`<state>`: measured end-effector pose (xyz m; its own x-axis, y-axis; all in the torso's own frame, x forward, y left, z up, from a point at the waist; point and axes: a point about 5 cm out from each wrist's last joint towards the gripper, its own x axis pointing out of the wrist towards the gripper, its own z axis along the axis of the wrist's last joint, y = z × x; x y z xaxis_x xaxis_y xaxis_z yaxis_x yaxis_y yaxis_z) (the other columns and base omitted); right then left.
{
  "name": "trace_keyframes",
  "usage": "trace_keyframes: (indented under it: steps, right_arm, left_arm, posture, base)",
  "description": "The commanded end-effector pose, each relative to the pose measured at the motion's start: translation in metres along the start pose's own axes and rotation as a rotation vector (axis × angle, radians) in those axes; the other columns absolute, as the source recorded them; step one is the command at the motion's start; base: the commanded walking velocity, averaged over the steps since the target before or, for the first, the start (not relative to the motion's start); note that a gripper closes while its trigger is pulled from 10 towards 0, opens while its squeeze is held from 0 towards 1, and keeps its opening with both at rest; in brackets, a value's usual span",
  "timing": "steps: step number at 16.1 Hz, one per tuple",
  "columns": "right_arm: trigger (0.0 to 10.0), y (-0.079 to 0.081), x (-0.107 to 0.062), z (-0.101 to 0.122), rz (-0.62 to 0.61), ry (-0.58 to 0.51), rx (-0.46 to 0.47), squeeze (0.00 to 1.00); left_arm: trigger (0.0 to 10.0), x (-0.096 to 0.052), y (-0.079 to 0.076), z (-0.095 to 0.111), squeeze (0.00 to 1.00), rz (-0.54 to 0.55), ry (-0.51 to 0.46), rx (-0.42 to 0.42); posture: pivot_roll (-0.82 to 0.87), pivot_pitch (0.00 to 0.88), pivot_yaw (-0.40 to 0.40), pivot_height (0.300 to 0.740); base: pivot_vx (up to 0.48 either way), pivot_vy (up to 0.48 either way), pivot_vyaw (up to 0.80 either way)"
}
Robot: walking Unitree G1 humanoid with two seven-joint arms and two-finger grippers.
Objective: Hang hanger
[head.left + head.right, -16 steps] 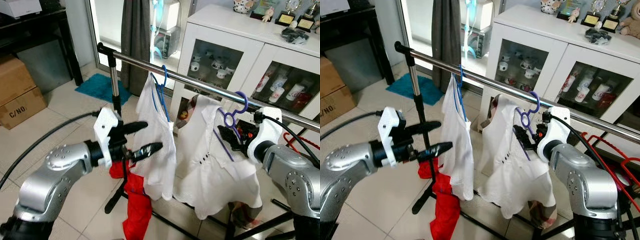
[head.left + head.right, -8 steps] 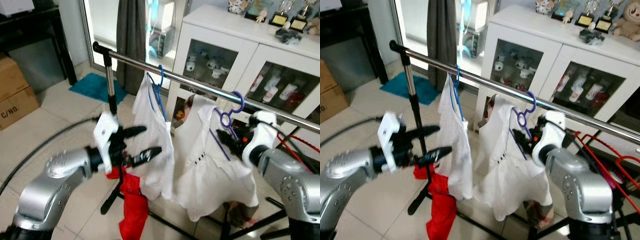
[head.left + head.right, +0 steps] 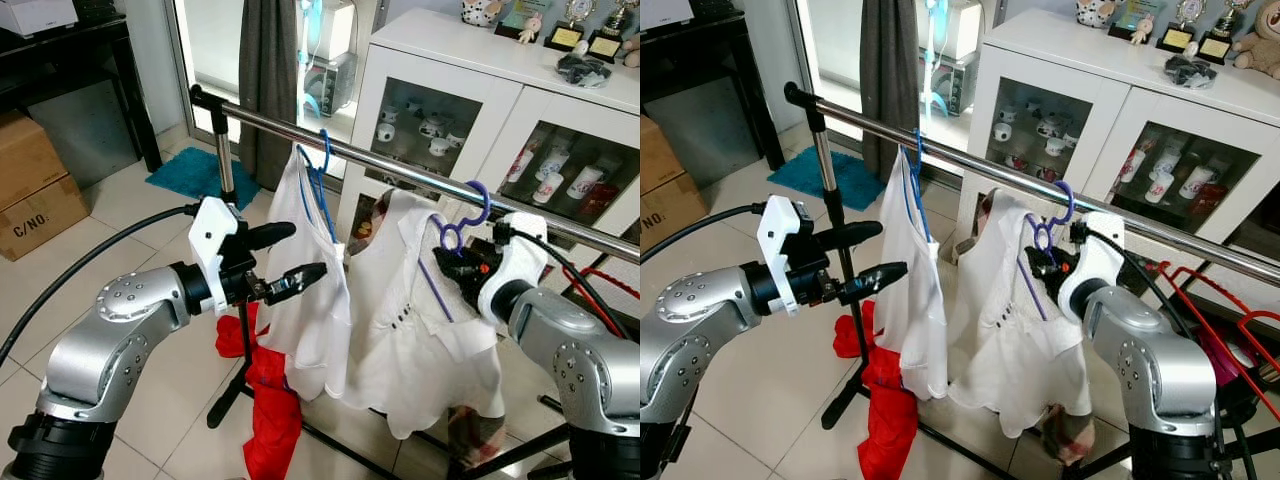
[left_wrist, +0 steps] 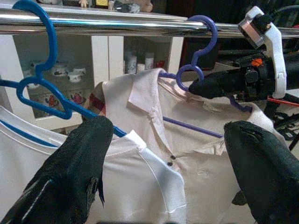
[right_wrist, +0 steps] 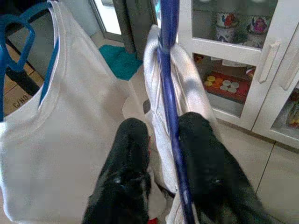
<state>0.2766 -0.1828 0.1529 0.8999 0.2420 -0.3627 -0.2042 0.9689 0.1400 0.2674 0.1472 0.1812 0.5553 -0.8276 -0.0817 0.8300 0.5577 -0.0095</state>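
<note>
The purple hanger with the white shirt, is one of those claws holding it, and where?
No: the right gripper is open around the purple hanger at its neck, just under the hook. The left gripper is open, holding nothing.

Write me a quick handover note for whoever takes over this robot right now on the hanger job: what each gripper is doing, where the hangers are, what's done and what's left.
Right gripper: at the neck of the purple hanger, fingers on either side of it; open, not gripping it.
Left gripper: open, holding nothing, beside the white shirt on the blue hanger.
Purple hanger carries a white collared shirt; its hook is over the metal rail.
Done: both hangers appear hooked on the rail.
Left: check the purple hook is seated, then pull the right gripper away.
</note>
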Motion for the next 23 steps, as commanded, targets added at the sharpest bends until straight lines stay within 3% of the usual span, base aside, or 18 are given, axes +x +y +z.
trace_keyframes:
  steps: [1, 6, 7, 8, 9, 12, 14, 21, 22, 23]
  right_arm:
    - [0.0, -0.005, 0.0, 0.006, -0.019, -0.02, -0.002, 0.0]
    - [0.0, -0.003, -0.002, 0.008, -0.003, -0.024, -0.022, 0.0]
    - [10.0, -0.003, -0.006, 0.009, 0.041, -0.014, -0.051, 0.0]
    - [10.0, -0.001, -0.011, 0.011, 0.123, -0.001, -0.069, 0.0]
    - [10.0, -0.002, -0.021, 0.015, 0.207, 0.004, -0.091, 1.0]
    - [10.0, -0.029, -0.037, 0.027, 0.147, 0.01, -0.139, 1.0]
    - [10.0, -0.033, -0.041, 0.03, 0.132, 0.01, -0.145, 1.0]
    - [10.0, -0.028, -0.022, 0.014, 0.022, 0.046, -0.101, 1.0]
    - [10.0, -0.028, -0.017, 0.012, -0.025, 0.049, -0.106, 0.68]
    - [10.0, -0.027, -0.014, 0.012, -0.042, 0.046, -0.104, 0.68]
  left_arm:
    - [10.0, -0.001, 0.0, 0.002, 0.0, 0.021, -0.01, 0.012]
    - [10.0, -0.006, 0.004, 0.003, 0.0, 0.038, 0.007, 0.024]
    - [10.0, -0.006, 0.004, 0.003, 0.0, 0.037, 0.008, 0.025]
    - [10.0, -0.004, 0.004, 0.003, 0.0, 0.035, 0.009, 0.025]
    - [10.0, -0.002, 0.003, 0.004, 0.0, 0.026, 0.01, 0.026]
    - [10.0, 0.002, 0.003, 0.005, 0.0, 0.011, 0.017, 0.033]
    - [10.0, 0.002, 0.002, 0.004, 0.0, 0.007, 0.02, 0.032]
    - [10.0, 0.004, 0.002, 0.002, 0.0, 0.007, 0.026, 0.033]
    - [10.0, 0.004, 0.002, 0.002, 0.0, 0.008, 0.027, 0.033]
    - [10.0, 0.004, 0.002, 0.002, 0.0, 0.008, 0.028, 0.033]
  posture:
    - [-0.04, 0.0, -0.112, 0.74]
    - [-0.04, 0.0, -0.106, 0.74]
    - [-0.04, 0.0, -0.1, 0.74]
    - [-0.04, 0.0, -0.095, 0.74]
    - [-0.04, 0.0, -0.094, 0.74]
    - [-0.05, 0.0, -0.088, 0.74]
    - [-0.05, 0.0, -0.083, 0.74]
    - [-0.05, 0.0, -0.094, 0.74]
    - [-0.05, 0.0, -0.095, 0.74]
    - [-0.05, 0.0, -0.095, 0.74]
  base:
    - [0.0, 0.0, 0.0]
    - [0.0, 0.0, 0.0]
    - [0.0, 0.0, 0.0]
    - [0.0, 0.0, 0.0]
    - [0.0, 0.0, 0.0]
    - [0.0, 0.0, 0.0]
    - [0.0, 0.0, 0.0]
    - [0.0, 0.0, 0.0]
    - [0.0, 0.0, 0.0]
    - [0.0, 0.0, 0.0]
